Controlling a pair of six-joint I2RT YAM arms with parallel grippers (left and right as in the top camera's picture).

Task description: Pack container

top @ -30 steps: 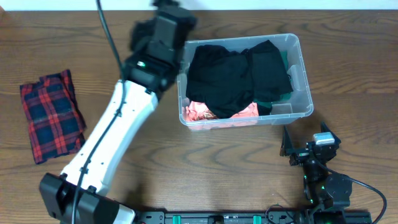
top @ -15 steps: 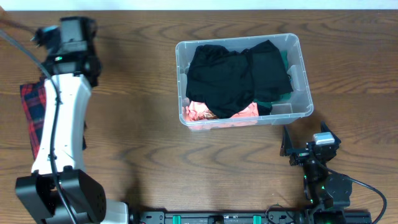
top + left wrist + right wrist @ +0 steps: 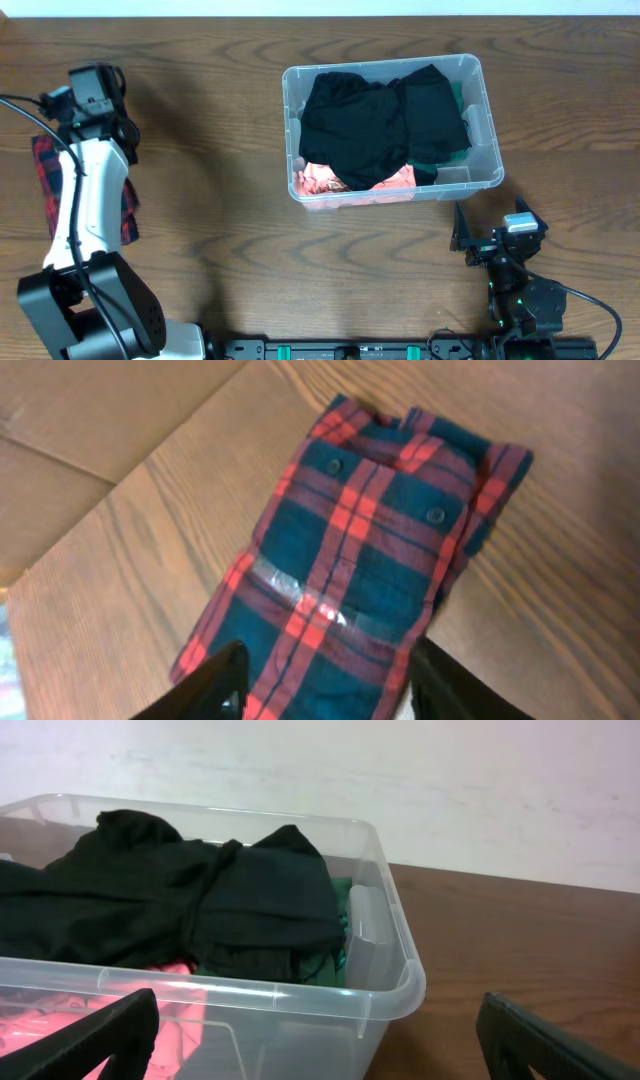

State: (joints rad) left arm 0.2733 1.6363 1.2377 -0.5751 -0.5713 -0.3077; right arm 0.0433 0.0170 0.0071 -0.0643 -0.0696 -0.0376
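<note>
Hovering above plaid shirt (image 3: pixel 372 550), left gripper (image 3: pixel 325 665) parted

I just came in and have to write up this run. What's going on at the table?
The left gripper hovers, jaws apart, over a folded red plaid shirt lying on the table at the robot's left; it holds nothing. The clear container already has black clothes on top of a pink garment. The right gripper sits open near the table's front edge, just short of the container, holding nothing.
</note>
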